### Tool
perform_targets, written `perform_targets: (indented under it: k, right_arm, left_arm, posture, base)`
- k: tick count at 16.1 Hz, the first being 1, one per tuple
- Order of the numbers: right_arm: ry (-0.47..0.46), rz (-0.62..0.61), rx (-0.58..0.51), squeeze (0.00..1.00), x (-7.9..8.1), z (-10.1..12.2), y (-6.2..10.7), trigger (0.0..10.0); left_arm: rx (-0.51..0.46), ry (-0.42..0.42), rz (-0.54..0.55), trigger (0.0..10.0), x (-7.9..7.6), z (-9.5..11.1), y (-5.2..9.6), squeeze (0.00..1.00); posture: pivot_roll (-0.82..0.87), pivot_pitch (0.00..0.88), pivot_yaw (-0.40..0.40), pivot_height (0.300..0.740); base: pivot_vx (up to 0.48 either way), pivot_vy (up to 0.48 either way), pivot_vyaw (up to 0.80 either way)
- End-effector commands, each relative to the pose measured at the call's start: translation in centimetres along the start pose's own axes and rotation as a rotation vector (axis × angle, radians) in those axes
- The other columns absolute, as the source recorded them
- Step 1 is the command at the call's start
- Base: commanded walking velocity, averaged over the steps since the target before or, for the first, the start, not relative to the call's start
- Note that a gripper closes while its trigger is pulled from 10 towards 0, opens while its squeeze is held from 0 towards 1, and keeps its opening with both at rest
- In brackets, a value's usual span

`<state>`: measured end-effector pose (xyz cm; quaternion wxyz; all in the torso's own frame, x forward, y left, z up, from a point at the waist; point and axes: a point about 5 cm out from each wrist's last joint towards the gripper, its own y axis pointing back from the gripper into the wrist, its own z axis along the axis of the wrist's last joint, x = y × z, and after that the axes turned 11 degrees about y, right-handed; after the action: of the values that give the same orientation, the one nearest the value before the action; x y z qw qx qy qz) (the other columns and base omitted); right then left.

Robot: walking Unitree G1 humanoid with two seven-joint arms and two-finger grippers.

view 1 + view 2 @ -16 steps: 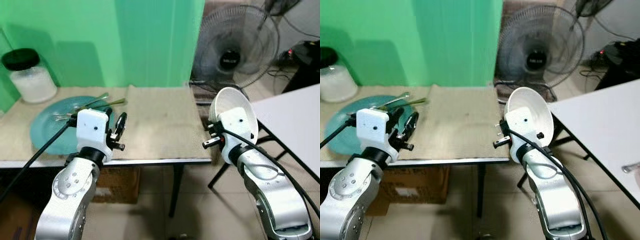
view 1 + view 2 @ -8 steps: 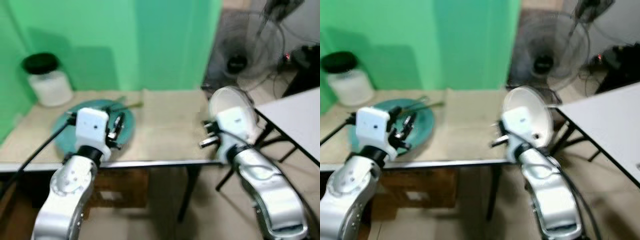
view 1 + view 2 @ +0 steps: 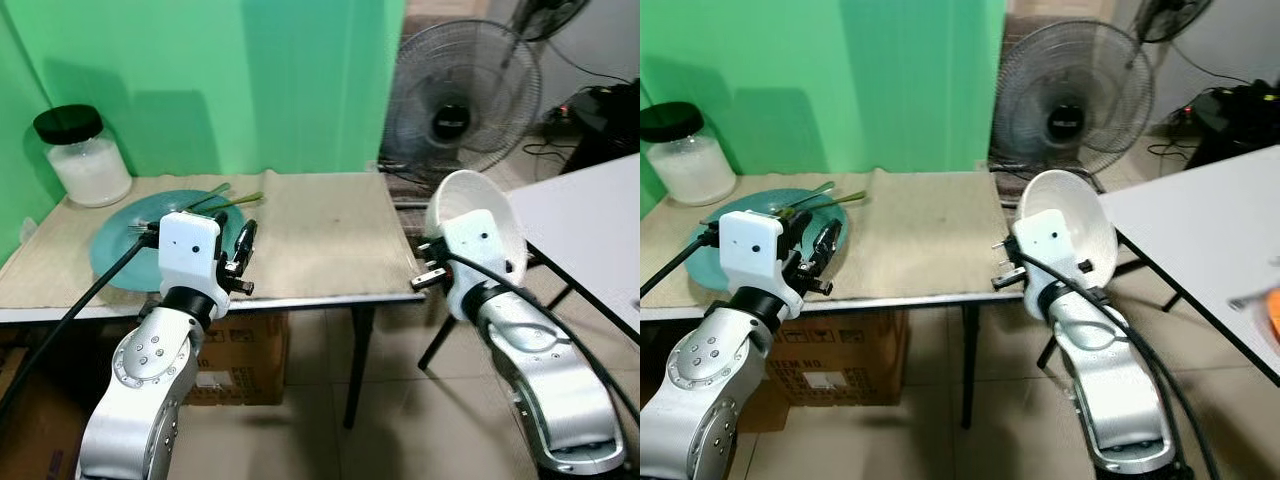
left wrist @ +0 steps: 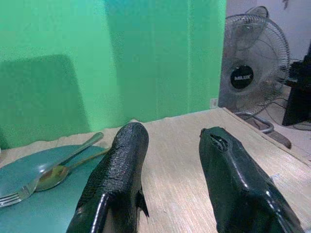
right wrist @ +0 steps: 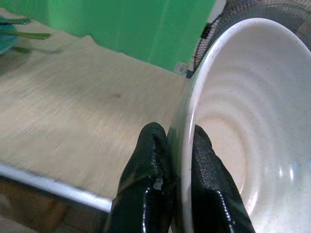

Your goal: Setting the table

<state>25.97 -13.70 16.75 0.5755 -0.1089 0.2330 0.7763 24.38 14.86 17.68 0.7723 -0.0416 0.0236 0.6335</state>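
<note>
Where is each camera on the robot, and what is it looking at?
Left eye and right eye views: on the head, looking down at the table, both silver arms, and the fan.
Left wrist view: on the left wrist, looking along the open left gripper at the teal plate with its fork.
Right wrist view: on the right wrist, where the right gripper pinches the white bowl.
Shared: the table and the green wall.

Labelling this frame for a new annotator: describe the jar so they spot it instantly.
Find the table against the green wall. At its far left corner, behind the teal plate, stands the jar: clear, filled with something white, topped by a black lid, the only upright container there.
</note>
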Motion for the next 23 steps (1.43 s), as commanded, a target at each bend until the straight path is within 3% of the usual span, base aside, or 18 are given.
perform_targets:
  k: [1, 5, 11, 16, 23]
  right_arm:
    - [0.015, -0.015, -0.038, 0.0, -0.42, 0.91, 0.05, 10.0]
    - [0.062, -0.004, -0.05, 0.0, -0.97, 1.46, 0.03, 10.0]
    - [0.051, 0.009, -0.045, 0.0, -0.83, 1.42, 0.12, 10.0]
    - [0.036, 0.013, -0.022, 0.0, -0.69, 1.08, 0.23, 10.0]
    - [0.041, 0.02, -0.014, 0.0, -0.64, 1.03, 0.38, 10.0]
  left_arm:
    - [0.001, -0.004, 0.002, 10.0, 0.12, 0.09, -0.25, 0.0]
    - [0.002, 0.036, 0.005, 10.0, -0.42, -0.41, -0.32, 0.0]
    - [-0.007, 0.045, 0.012, 10.0, -0.24, -0.3, -0.54, 0.0]
    - [-0.014, -0.013, -0.02, 10.0, -0.62, -0.17, -0.52, 0.0]
    - [-0.014, -0.017, -0.026, 10.0, -0.78, -0.23, -0.55, 0.0]
  posture:
    - [-0.08, 0.0, -0.011, 0.74]
    - [-0.13, 0.0, -0.019, 0.74]
    - [-0.13, 0.0, -0.016, 0.74]
    - [-0.13, 0.0, -0.023, 0.74]
    - [-0.13, 0.0, -0.03, 0.74]
  base:
    - [0.0, 0.0, 0.0]
    - [0.0, 0.0, 0.0]
    - [0.0, 0.0, 0.0]
    - [0.0, 0.0, -0.74]
    - [0.0, -0.367, -0.8]
